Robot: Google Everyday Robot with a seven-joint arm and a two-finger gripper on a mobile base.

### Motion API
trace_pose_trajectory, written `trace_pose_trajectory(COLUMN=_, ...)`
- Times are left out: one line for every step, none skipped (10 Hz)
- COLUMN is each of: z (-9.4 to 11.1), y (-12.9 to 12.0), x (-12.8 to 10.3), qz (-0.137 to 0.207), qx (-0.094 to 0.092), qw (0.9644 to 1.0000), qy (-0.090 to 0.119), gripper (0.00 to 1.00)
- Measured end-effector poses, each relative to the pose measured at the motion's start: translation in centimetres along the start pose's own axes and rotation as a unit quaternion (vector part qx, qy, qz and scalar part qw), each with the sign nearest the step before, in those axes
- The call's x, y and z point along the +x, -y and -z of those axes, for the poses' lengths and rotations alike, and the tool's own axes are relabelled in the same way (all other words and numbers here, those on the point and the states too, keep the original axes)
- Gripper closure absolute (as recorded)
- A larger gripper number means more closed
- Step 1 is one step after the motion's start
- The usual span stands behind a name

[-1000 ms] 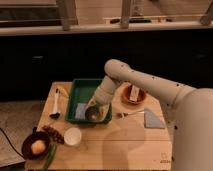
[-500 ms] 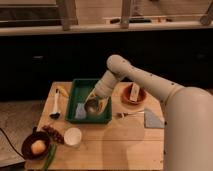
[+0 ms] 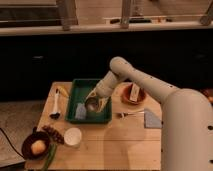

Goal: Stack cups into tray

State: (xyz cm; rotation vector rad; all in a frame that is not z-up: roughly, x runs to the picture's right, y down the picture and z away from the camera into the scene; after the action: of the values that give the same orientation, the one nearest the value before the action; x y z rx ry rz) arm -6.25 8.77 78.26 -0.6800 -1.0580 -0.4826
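The dark green tray (image 3: 80, 90) lies on the wooden table at the back middle. The dark olive-grey cup (image 3: 92, 105) is held above the middle of the tray. My gripper (image 3: 95, 100) is right over this cup at the end of the white arm, and appears shut on its rim. The white cup (image 3: 73, 136) stands on the table in front of the tray, left of centre, apart from the gripper. A pale blue-grey item (image 3: 81, 111) lies in the tray's left front part.
An orange-brown bowl (image 3: 133, 94) stands right of the tray. A fork (image 3: 129, 114) and a grey-blue pad (image 3: 152, 119) lie to the right. A dark bowl with a yellow fruit (image 3: 36, 146) is at the front left. A brush (image 3: 56, 105) lies left of the tray.
My gripper has carried the olive-grey cup from the tray's front edge further in over the tray. The white cup has not moved.
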Motion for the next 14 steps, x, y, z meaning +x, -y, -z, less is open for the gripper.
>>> trace_pose_trajectory(z=-0.2, y=0.3, x=0.4, qz=-0.004, qx=0.005, qw=1.0, qy=0.002, gripper=1.0)
trace_pose_trajectory(z=-0.4, y=0.6, x=0.8, qz=-0.008, qx=0.01, qw=0.9999, qy=0.005, gripper=1.0)
trace_pose_trajectory(z=-0.6, y=1.0, x=1.3, qz=-0.013, qx=0.017, qw=0.9997, qy=0.01, gripper=1.0)
trace_pose_trajectory(z=-0.8, y=1.2, x=1.7, qz=-0.017, qx=0.023, qw=0.9995, qy=0.014, gripper=1.0)
trace_pose_trajectory(z=-1.0, y=1.6, x=2.2, qz=-0.022, qx=0.031, qw=0.9991, qy=0.021, gripper=1.0)
trace_pose_trajectory(z=-1.4, y=1.8, x=2.7, qz=-0.026, qx=0.035, qw=0.9987, qy=0.026, gripper=1.0)
trace_pose_trajectory(z=-1.7, y=2.2, x=3.0, qz=-0.03, qx=0.039, qw=0.9983, qy=0.03, gripper=1.0)
trace_pose_trajectory(z=-2.1, y=2.5, x=3.6, qz=-0.035, qx=0.043, qw=0.9978, qy=0.035, gripper=1.0)
trace_pose_trajectory(z=-2.4, y=2.6, x=4.1, qz=-0.04, qx=0.046, qw=0.9973, qy=0.04, gripper=0.99)
trace_pose_trajectory(z=-2.7, y=2.6, x=4.7, qz=-0.049, qx=0.047, qw=0.9966, qy=0.046, gripper=0.92)
trace_pose_trajectory(z=-2.9, y=2.7, x=5.1, qz=-0.055, qx=0.049, qw=0.996, qy=0.051, gripper=0.82)
trace_pose_trajectory(z=-3.1, y=2.8, x=5.4, qz=-0.061, qx=0.049, qw=0.9955, qy=0.054, gripper=0.73)
trace_pose_trajectory(z=-3.2, y=2.9, x=5.7, qz=-0.065, qx=0.049, qw=0.995, qy=0.057, gripper=0.62)
trace_pose_trajectory(z=-3.3, y=2.9, x=6.0, qz=-0.069, qx=0.049, qw=0.9947, qy=0.059, gripper=0.54)
